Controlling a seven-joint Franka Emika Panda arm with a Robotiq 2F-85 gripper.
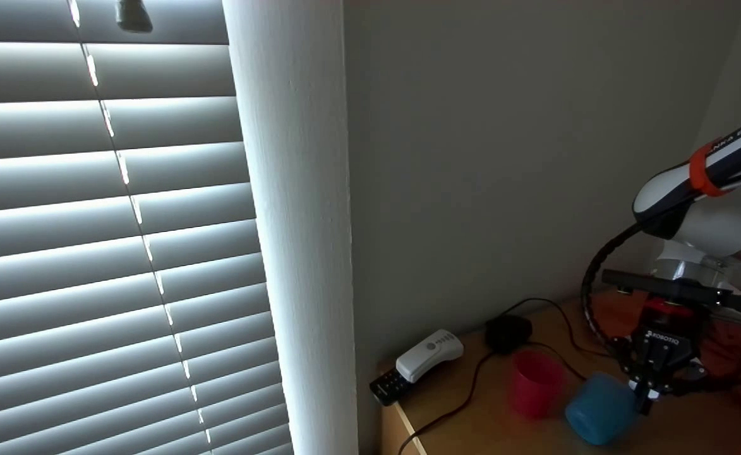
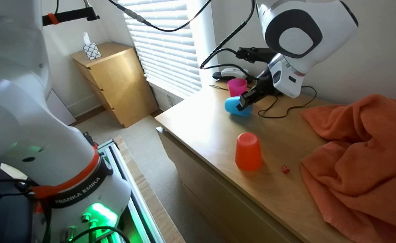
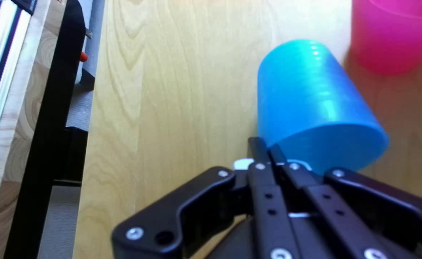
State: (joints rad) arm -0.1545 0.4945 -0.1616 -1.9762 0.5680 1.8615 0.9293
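Wrist view: gripper point(image 3: 267, 146) nearly closed, pinching blue cup point(image 3: 311, 86) at rim's left edge, thin side wall btwn fingertips. Cup's tipped on its side on tabletop point(image 3: 171, 108), mouth twd gripper, body just ahead of tips. Pink cup point(image 3: 394, 41) upright, just beside it to the right.
In an exterior view: blue cup immed. left of fingertips, pink cup just past it; white device point(image 1: 430, 355) & black remote point(image 1: 390, 387) farther off.
In an exterior view: orange cup point(image 2: 248, 153) upside down, well apart from gripper, red die point(image 2: 285, 169) & orange cloth point(image 2: 363, 162) to its right; fingertips overlap blue cup's right half, pink cup right behind.
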